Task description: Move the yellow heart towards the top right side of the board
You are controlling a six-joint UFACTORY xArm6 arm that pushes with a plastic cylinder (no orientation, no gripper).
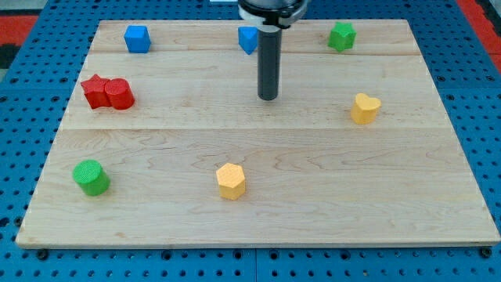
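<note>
While our tip [268,98] rests mid-table [313,204] with no claw to report, the yellow heart [365,108] sits well to its right. We count two yellow blocks including a hexagon [231,181], two blue [137,38] [248,39], two green [92,177] [341,36], two touching red [95,91] [120,94].

Arm, end portion only, entering from the view's top. Mount: a round black collar with a pale, whitish band across its upper part, cut off by the frame edge. Rod: straight, cylindrical, dark grey to black, smooth, faint lengthwise sheen on one side, uniform thickness throughout. My tip [268,98]: flat, blunt, same dark finish. Cables, screws, markings: none discernible.
</note>
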